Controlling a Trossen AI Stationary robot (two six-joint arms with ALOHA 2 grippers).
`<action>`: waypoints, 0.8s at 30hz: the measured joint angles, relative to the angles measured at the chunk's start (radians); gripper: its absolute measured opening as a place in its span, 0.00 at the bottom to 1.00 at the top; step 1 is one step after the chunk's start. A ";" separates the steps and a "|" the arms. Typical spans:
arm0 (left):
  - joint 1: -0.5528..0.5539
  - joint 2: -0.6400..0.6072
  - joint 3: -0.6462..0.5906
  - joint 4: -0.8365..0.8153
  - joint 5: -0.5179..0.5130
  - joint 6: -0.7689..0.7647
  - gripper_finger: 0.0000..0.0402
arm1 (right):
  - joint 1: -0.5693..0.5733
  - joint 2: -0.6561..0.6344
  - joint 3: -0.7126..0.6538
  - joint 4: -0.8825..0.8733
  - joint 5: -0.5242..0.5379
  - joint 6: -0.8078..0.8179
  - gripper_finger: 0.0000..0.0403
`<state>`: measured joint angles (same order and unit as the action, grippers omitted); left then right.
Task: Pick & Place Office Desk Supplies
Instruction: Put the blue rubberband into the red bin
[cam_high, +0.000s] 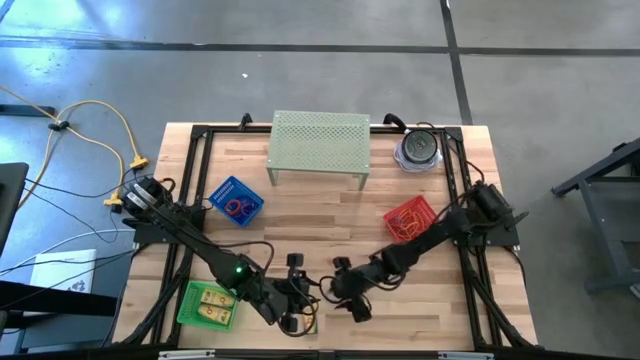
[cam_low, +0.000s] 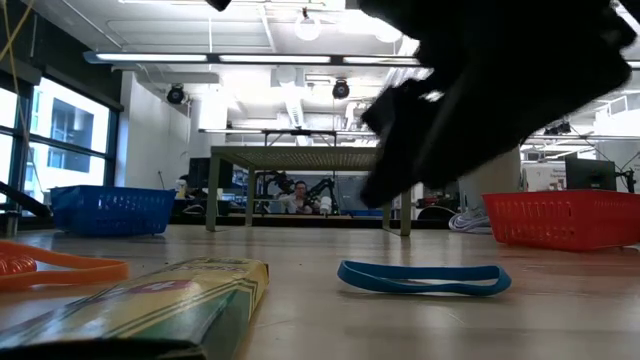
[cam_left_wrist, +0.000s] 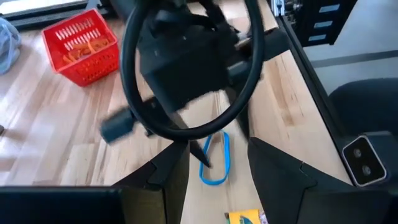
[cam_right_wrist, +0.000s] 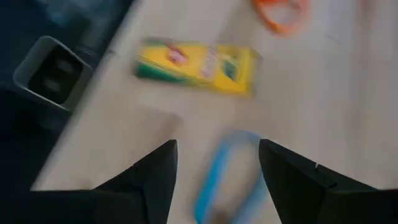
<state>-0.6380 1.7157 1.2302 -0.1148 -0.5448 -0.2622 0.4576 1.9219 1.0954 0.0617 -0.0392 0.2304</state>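
Note:
A blue rubber band (cam_low: 420, 277) lies flat on the wood near the table's near edge. My right gripper (cam_right_wrist: 217, 180) hovers open over it, and the band (cam_right_wrist: 227, 177) shows between its fingers. My left gripper (cam_left_wrist: 217, 180) is open well above the table and faces the same band (cam_left_wrist: 214, 163). In the high view the two grippers (cam_high: 298, 298) (cam_high: 345, 292) meet at the near middle. A yellow crayon box (cam_right_wrist: 196, 65) and an orange band (cam_right_wrist: 280, 12) lie flat nearby. Both also show in the low view, box (cam_low: 150, 300) and orange band (cam_low: 60, 265).
A red basket (cam_high: 410, 220) with orange bands sits at the right. The blue basket (cam_high: 235, 200) with red bands is at the left. A green basket (cam_high: 208, 305) holding yellow boxes is at the near left. The pale green perforated stand (cam_high: 318, 145) is at the far middle.

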 joint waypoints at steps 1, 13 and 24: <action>0.000 0.000 -0.002 -0.001 0.000 -0.004 0.39 | -0.009 0.011 0.003 0.018 -0.032 -0.005 0.53; -0.001 0.000 -0.008 -0.006 0.007 -0.020 0.39 | -0.083 0.032 0.001 0.051 -0.150 -0.127 0.53; -0.001 0.000 -0.008 -0.008 0.008 -0.020 0.39 | -0.098 0.032 -0.062 0.047 0.006 -0.146 0.53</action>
<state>-0.6388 1.7157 1.2221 -0.1223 -0.5365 -0.2817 0.3592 1.9541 1.0331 0.1089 -0.0334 0.0840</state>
